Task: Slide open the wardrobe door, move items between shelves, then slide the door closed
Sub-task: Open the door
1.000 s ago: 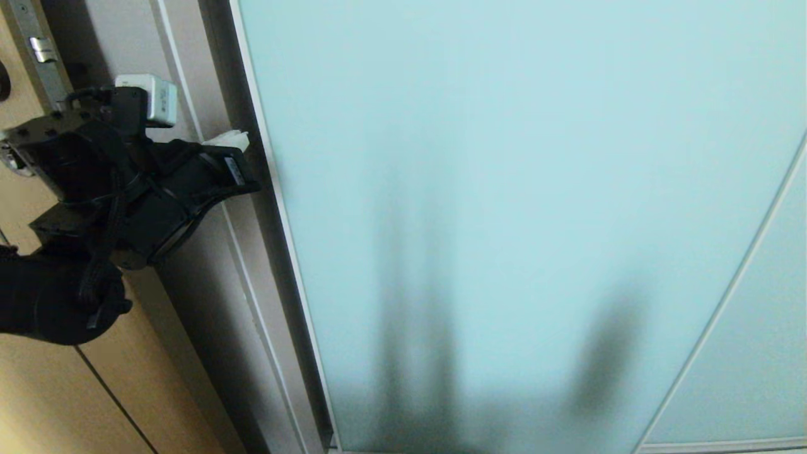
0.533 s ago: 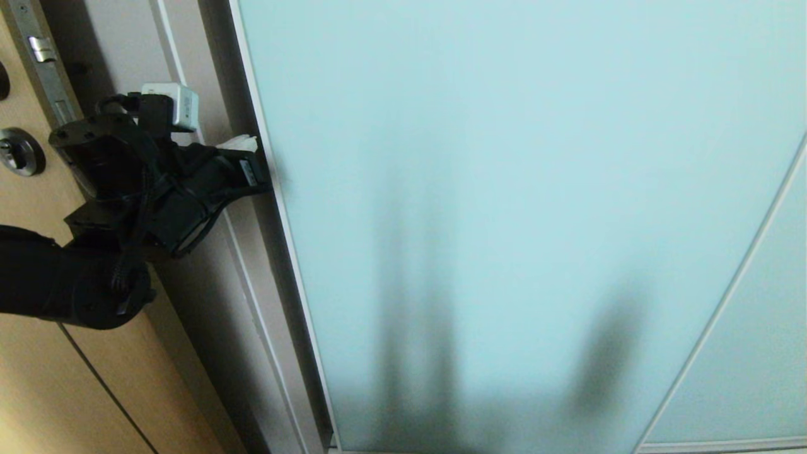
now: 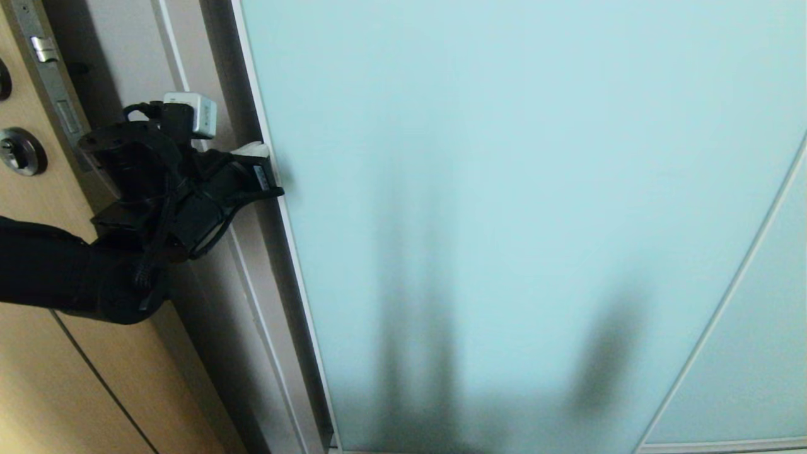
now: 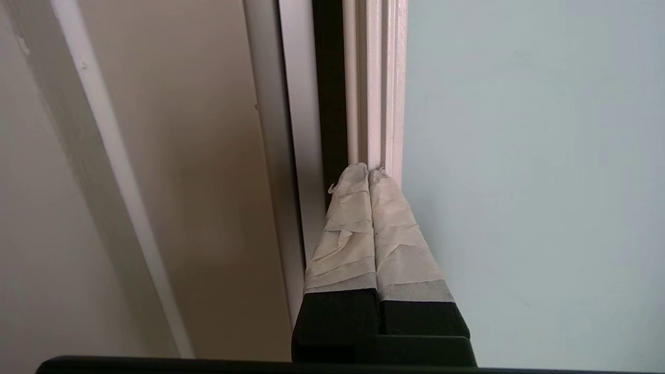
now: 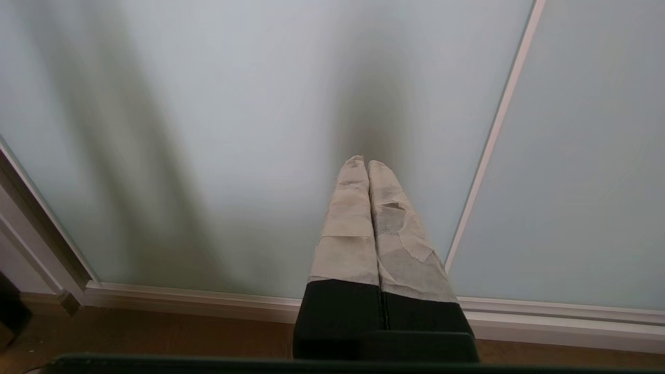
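The sliding wardrobe door is a pale aqua frosted-glass panel in a thin silvery frame, and it fills most of the head view. It stands closed. My left gripper is shut and empty, and its taped tips rest at the door's left frame edge, beside the dark gap there. In the left wrist view the gripper meets that silvery edge. My right gripper is shut and empty, held low before the glass near the door's bottom rail. The items and the shelves are hidden behind the door.
A light-brown wooden door with a metal lock plate and a round keyhole fitting stands left of the wardrobe. A second glass panel sits to the right. Brown wooden floor runs below the rail.
My left arm has moved rightward and a little down, bringing the shut gripper tips up to the door's left frame edge. The door and the right gripper have not moved.
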